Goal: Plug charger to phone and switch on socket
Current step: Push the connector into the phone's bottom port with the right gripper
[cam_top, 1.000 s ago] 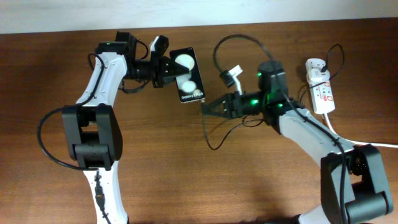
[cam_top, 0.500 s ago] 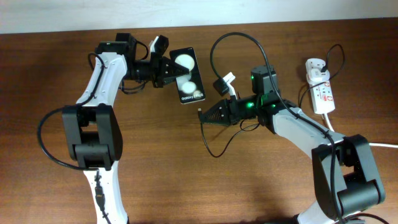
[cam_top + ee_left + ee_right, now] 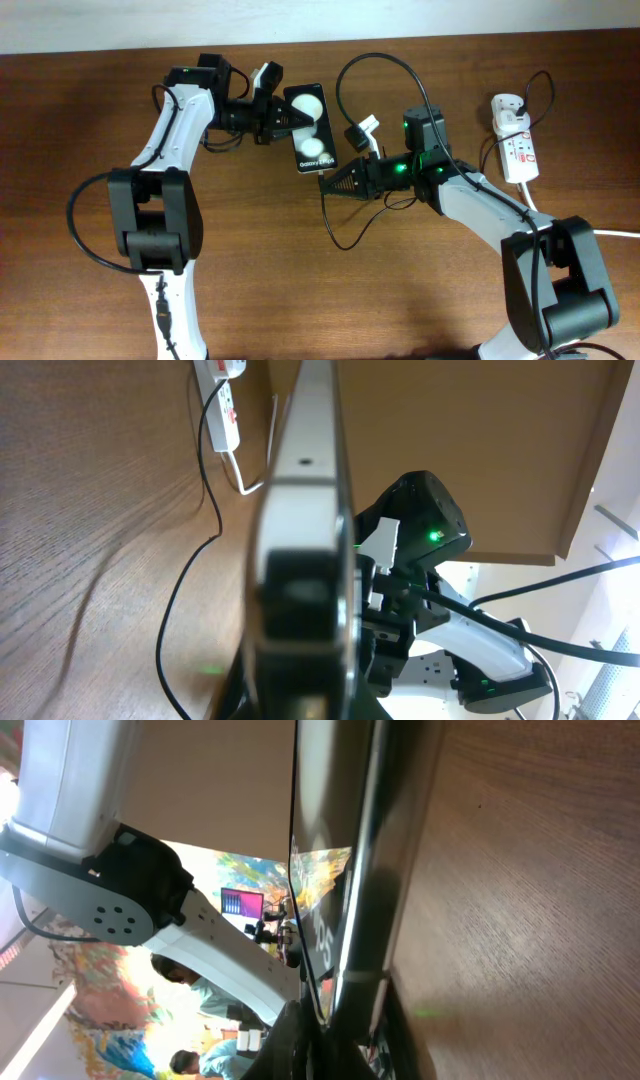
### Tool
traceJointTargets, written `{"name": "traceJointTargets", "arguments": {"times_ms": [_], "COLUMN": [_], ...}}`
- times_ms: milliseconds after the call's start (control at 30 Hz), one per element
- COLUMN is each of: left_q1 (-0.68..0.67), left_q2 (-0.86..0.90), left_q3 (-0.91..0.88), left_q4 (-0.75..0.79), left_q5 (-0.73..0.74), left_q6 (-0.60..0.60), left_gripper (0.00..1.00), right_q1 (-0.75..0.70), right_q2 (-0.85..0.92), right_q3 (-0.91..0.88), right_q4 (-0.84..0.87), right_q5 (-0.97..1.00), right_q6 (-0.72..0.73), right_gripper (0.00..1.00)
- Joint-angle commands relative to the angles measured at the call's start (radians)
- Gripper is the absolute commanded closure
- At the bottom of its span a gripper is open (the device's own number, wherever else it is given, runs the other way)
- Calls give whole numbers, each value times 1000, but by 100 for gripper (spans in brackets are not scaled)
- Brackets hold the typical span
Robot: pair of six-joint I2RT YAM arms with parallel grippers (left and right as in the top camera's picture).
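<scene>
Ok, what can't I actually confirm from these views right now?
Overhead: whether the charger tip is in the phone; too small, at the right gripper tips.
Both wrist views: the phone's edge fills them, blurred; plug hidden.
Overhead: socket switch position; too small.

One phone (image 3: pixel 310 128), with two white round spots on its face. One charger (image 3: pixel 326 210), a thin black cable. One socket (image 3: pixel 519 150), with one white adapter plug (image 3: pixel 508 110) and one thick white cord (image 3: pixel 610 232). Two pincers: left pincer (image 3: pixel 278 115), right pincer (image 3: pixel 335 183). One bench (image 3: pixel 300 300).
</scene>
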State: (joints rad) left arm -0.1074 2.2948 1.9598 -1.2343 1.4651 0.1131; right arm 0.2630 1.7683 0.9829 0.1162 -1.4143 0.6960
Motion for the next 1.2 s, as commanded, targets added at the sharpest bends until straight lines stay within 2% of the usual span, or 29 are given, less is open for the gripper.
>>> {"name": "traceJointTargets", "arguments": {"times_ms": [0, 1167], "left_q1": [2, -40], "left_q2": [-38, -38], "left_q3": [7, 7], "left_q4": [-2, -8], "left_q5": [28, 79], "left_q6": [24, 24], "left_gripper": [100, 100], "right_q1": [5, 5], "right_q2": [6, 6], "right_q3": [6, 6], "right_q4": [0, 1], "right_q5": [13, 40], "right_q6": [-6, -6], "right_gripper": [96, 96]}}
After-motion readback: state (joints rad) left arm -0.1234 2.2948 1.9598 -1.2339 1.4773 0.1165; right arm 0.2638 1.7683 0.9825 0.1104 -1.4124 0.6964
